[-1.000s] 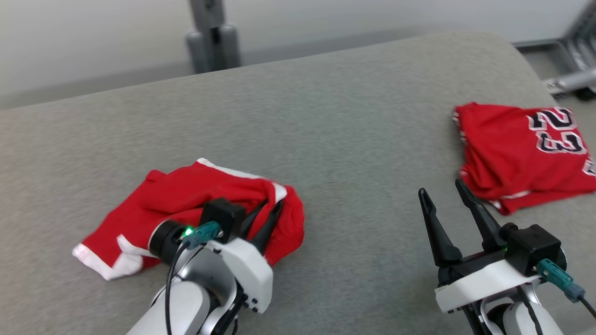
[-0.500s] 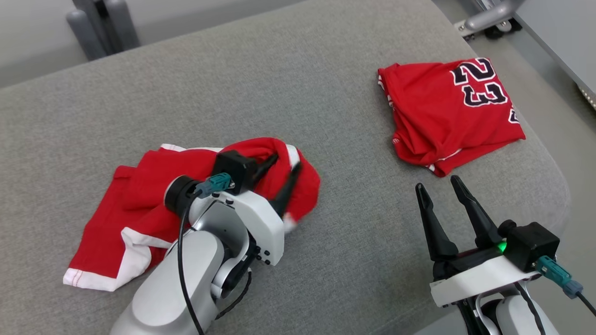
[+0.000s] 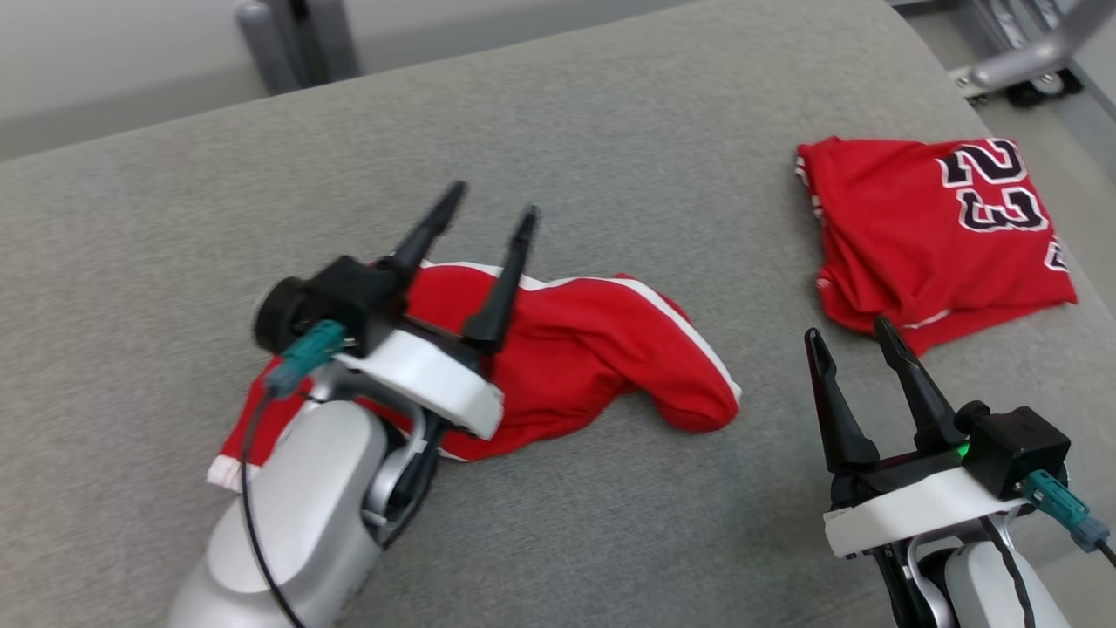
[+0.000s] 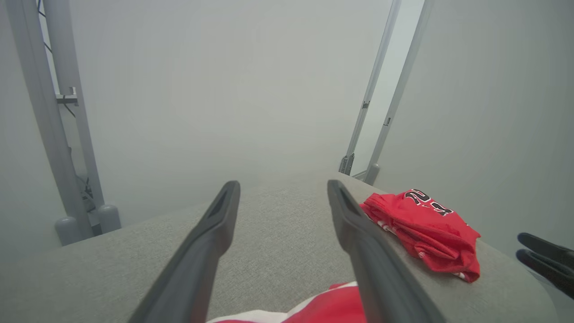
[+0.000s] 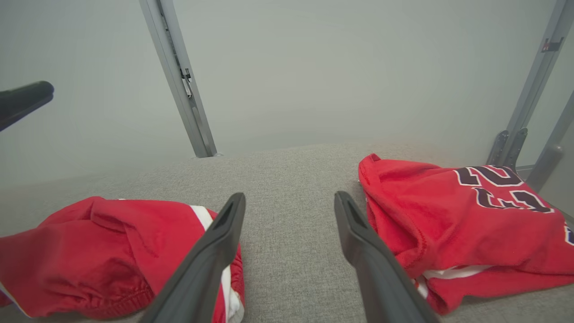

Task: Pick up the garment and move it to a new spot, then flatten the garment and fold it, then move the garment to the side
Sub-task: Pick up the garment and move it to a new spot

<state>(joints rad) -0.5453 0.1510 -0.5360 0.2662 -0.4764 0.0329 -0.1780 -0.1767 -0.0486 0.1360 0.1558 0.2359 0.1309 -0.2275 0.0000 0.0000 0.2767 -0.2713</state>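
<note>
The crumpled red fabric shorts with white side stripes are lying in a bunched heap on the grey fabric-covered table, toward its near edge and left of the middle. They are well apart from the folded red jersey with the black-and-white number, which is sitting by the right edge. Flattening is, by my reading, the step in hand. Doing it well is probably going to mean each gripper taking a separate end, one at the white-trimmed hem and one at the bunched right end. Each should be pinching low at the edge and drawing outward along the table, so the folds are spreading rather than lifting, while staying clear of the jersey. The left gripper is hovering over the left end of the shorts with its jaws standing wide apart and gripping nothing (bare grey table is showing between them in its wrist view). Its forearm is rising from the near edge, and the fingers are pointing up toward the far edge. The right gripper is waiting near the near right corner, equally wide and empty, aiming at the gap between shorts and jersey.
</note>
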